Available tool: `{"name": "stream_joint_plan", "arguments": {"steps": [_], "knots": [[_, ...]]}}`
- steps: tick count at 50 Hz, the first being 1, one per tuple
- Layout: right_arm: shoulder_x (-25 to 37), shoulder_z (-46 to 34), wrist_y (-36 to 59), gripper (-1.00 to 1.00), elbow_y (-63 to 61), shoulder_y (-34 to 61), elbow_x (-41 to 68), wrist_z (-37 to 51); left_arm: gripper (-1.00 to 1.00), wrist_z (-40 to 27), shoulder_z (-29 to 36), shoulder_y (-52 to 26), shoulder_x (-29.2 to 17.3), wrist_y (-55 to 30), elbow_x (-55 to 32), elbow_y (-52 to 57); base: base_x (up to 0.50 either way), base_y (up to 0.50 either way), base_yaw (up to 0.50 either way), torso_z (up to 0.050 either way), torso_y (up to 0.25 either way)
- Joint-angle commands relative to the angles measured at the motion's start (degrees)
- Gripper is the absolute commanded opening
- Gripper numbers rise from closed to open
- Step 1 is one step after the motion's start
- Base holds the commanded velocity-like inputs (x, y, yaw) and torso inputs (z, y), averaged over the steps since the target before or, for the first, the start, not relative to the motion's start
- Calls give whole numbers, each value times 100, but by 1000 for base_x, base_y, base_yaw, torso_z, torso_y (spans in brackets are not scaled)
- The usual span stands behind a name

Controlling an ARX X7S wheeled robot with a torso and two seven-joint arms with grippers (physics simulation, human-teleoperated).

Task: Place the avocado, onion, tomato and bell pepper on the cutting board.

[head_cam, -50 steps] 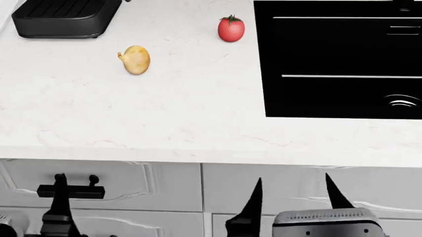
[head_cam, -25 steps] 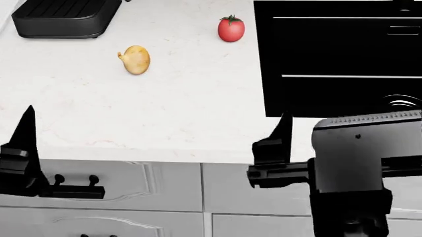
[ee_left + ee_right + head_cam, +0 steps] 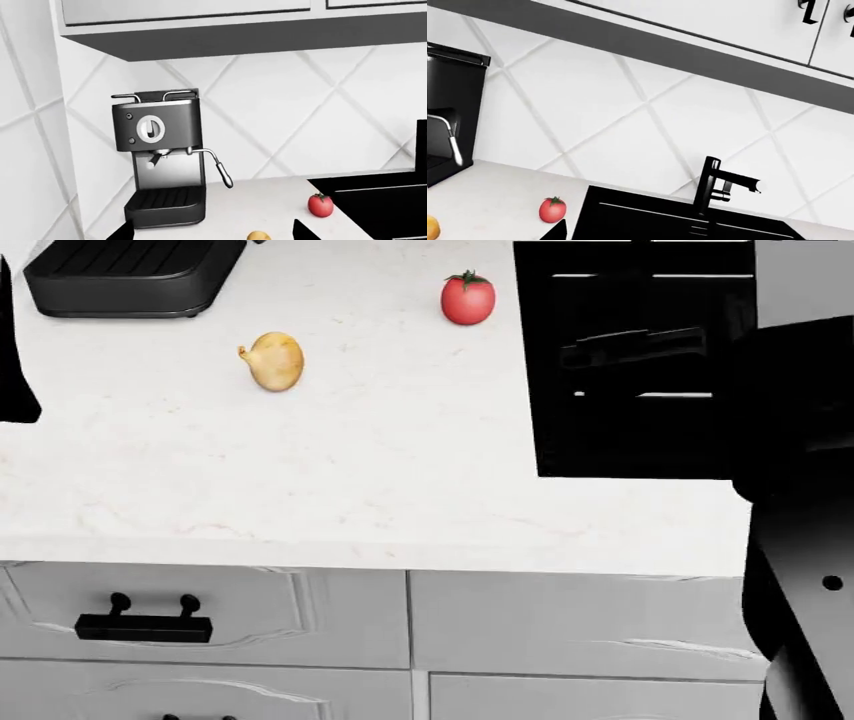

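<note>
A white marble-patterned countertop [image 3: 334, 470] is running beneath a backsplash of large diagonal white tiles [image 3: 627, 125], with grey drawer fronts [image 3: 200, 615] showing below the counter edge and wall cabinets [image 3: 187, 10] hanging above. A black sink [image 3: 627, 360] is occupying the counter's right portion, and the right wrist view is showing a black faucet [image 3: 714, 187] standing behind it. A black espresso machine [image 3: 160, 160] is standing at the far left against the wall; only its drip tray [image 3: 127, 275] is entering the head view. The onion [image 3: 274, 361] is lying on the bare countertop, well apart from the sink and nearer the espresso machine. The tomato [image 3: 467, 298] is sitting upright on the countertop farther back, just beside the sink's left edge, its green stem pointing up; it is also appearing in the left wrist view [image 3: 320, 205] and the right wrist view [image 3: 552, 209]. The avocado, bell pepper and cutting board are not appearing in any view. The right arm [image 3: 801, 520] is filling the head view's right edge as a dark mass over the sink. The left gripper [image 3: 213, 231] is showing two dark fingertips [image 3: 303, 231] standing well apart, with nothing between them. Of the right gripper, only one dark fingertip [image 3: 557, 231] is showing, so whether it is spread or closed cannot be told.
</note>
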Motion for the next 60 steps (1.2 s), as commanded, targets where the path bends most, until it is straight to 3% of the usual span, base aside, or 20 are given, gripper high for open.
{"name": "stream_joint_plan", "arguments": {"steps": [1,15,60], "knots": [[89,-218,-48,100,857,773,29,-236,100,152,186,-859,44,-172,-41,-838,0,0,0,0,0],[93,-262,-88,100,1033,850,-37,-148,100,263,305,-939,2,-22,46,-1040,87,0,0,0,0],[165,-258,-32,100,919,745,45,-54,100,106,209,-812,-60,-103,-267,-875,270,0,0,0,0]]}}
